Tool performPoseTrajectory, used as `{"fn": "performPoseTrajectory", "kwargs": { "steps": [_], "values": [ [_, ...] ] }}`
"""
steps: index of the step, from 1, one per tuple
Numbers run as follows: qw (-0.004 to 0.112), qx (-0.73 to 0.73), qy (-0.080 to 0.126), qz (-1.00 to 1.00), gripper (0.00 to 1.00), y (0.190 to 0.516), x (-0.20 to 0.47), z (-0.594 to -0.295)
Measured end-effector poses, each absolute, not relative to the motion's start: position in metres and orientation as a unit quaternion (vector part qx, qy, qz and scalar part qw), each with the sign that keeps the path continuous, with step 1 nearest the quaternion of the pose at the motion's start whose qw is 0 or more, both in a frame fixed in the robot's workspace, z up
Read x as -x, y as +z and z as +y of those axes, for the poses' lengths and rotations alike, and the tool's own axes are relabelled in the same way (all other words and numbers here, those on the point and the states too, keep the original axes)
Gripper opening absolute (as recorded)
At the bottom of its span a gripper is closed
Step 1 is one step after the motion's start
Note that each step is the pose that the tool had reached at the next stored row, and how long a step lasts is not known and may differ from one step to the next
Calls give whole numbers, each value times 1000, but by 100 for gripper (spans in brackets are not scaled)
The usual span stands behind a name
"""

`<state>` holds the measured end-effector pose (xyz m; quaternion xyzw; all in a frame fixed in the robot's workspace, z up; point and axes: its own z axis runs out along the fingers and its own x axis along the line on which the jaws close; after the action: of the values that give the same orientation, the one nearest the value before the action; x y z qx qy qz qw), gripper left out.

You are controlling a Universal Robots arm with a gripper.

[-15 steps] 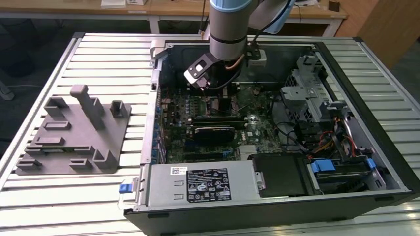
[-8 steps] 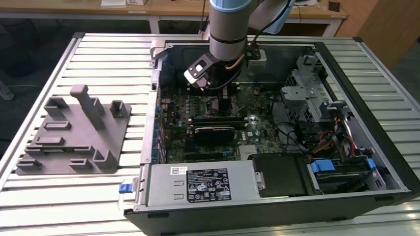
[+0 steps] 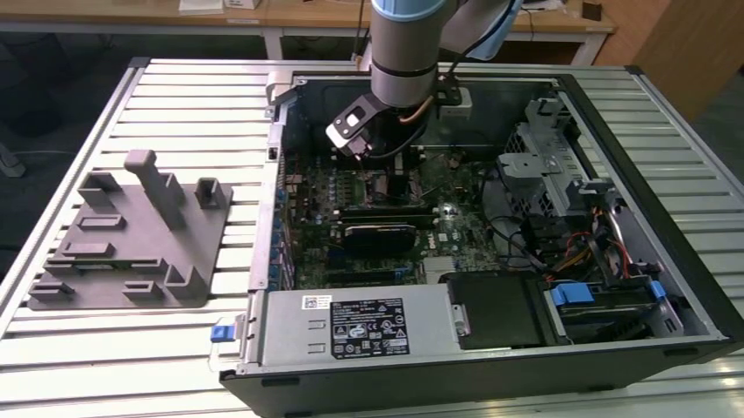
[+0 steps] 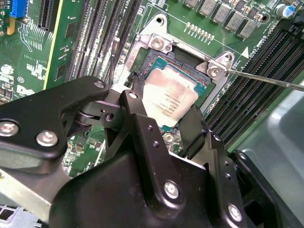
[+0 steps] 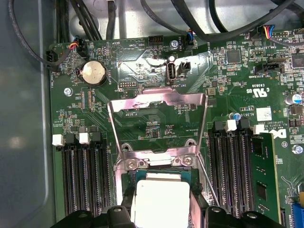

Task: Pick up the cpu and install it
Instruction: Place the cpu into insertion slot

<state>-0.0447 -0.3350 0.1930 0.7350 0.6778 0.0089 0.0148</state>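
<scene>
Cpu [image 4: 171, 97] in the gripper's [image 4: 165, 105] close hold, between both fingers [image 4: 191, 127], right over the open socket [image 4: 161, 43]

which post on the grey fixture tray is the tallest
The wide middle post in the far row of the tray: it rises well above its two shorter neighbours.

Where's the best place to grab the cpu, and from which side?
Probably by two opposite thin edges, coming straight down from above. The cpu sits metal top up at the socket frame, with memory slots close alongside, so a sideways approach looks blocked and the broad top gives nothing to pinch.
</scene>
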Motion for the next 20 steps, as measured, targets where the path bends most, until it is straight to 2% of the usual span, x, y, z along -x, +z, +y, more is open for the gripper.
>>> {"fn": "performPoseTrajectory", "kwargs": {
  "steps": [20],
  "values": [
    [14, -692, 10, 722, 54, 196, 45, -335]
  ]
}}
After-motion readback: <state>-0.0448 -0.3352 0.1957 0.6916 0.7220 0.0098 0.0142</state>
